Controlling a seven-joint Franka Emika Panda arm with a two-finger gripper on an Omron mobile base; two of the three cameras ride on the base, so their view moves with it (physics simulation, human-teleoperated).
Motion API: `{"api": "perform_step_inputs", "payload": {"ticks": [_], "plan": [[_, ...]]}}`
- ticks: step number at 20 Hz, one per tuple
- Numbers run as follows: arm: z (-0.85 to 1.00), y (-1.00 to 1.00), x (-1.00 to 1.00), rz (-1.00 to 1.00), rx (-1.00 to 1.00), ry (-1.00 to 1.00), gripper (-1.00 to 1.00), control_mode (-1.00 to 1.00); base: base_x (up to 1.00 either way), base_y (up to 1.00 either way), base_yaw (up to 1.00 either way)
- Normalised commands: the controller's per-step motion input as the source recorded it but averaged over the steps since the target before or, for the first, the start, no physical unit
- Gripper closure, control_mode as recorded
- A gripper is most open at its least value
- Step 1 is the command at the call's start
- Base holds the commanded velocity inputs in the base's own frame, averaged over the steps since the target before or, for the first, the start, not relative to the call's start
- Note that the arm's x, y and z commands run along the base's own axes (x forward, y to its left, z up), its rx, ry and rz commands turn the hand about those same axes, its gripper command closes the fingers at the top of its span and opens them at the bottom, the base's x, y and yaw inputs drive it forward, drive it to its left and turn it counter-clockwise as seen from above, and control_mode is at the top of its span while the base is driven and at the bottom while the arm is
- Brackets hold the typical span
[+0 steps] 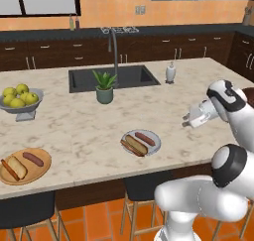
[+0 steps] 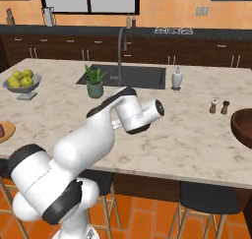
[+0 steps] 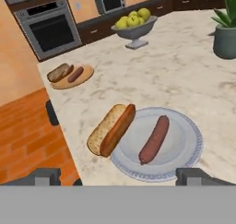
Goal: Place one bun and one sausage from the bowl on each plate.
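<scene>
Hand view: claw (image 3: 119,177) spread wide, holding nothing, poised to the right of the pale grey-white plate (image 3: 186,150) near the surface's (image 3: 184,80) near edge. Sausage (image 3: 154,139) lies on this plate; bun (image 3: 110,128) rests on the plate's left rim, overhanging it. Tan-orange plate (image 3: 71,78), farther left, carries a bun and a sausage. Left base view: arm bent at the right, hand held over the surface's right part. Open surface lies between the plates. Right base view: dark wooden bowl (image 2: 243,127) at far right edge.
</scene>
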Motion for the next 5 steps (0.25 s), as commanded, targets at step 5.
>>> {"api": "perform_step_inputs", "payload": {"ticks": [5], "plan": [[0.00,0.01,-0.03,0.03,0.00,-0.01,-1.00,-1.00,0.00,0.00,0.00]]}}
